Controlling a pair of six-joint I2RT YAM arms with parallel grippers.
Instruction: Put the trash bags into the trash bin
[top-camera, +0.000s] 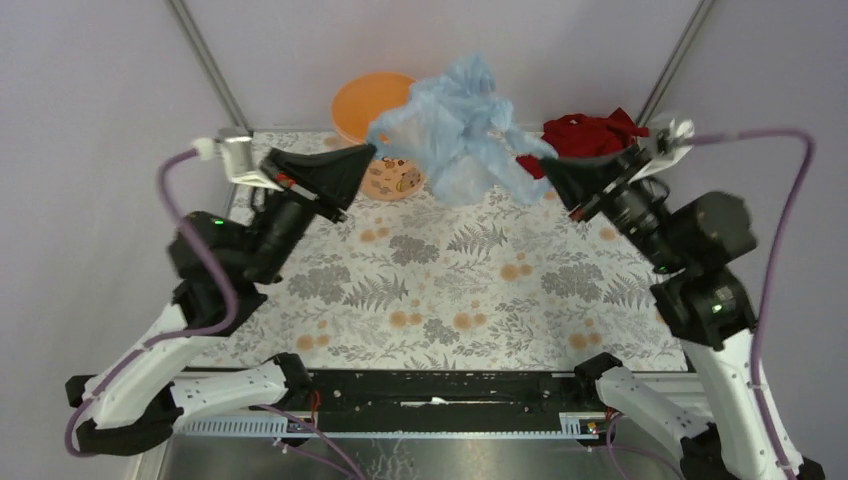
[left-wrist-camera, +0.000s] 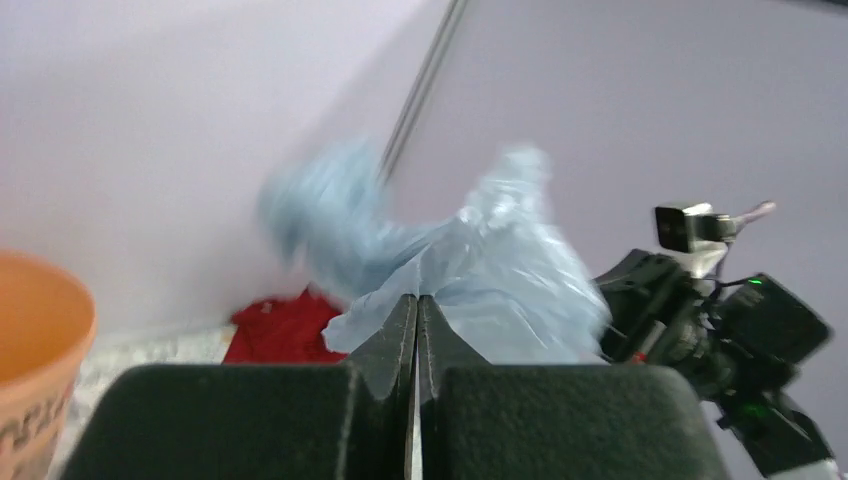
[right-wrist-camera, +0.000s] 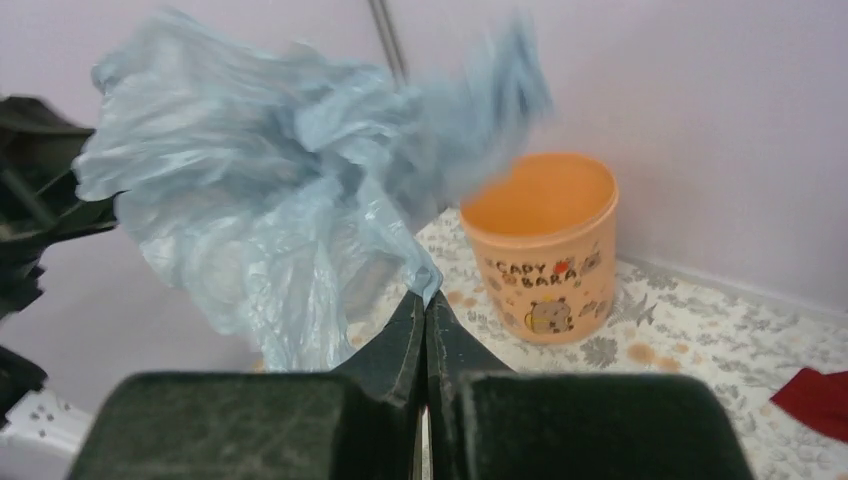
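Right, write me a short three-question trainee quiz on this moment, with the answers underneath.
1. True or false: the pale blue bag already lies inside the orange bucket.
2. Of the left gripper and the right gripper, which is shut on the bag? A) left only B) right only C) both
3. Fill in: in the top view, the dark red cloth lies on the table to the ___ of the bucket.

Key
1. False. The bag hangs in the air between the two grippers.
2. C
3. right
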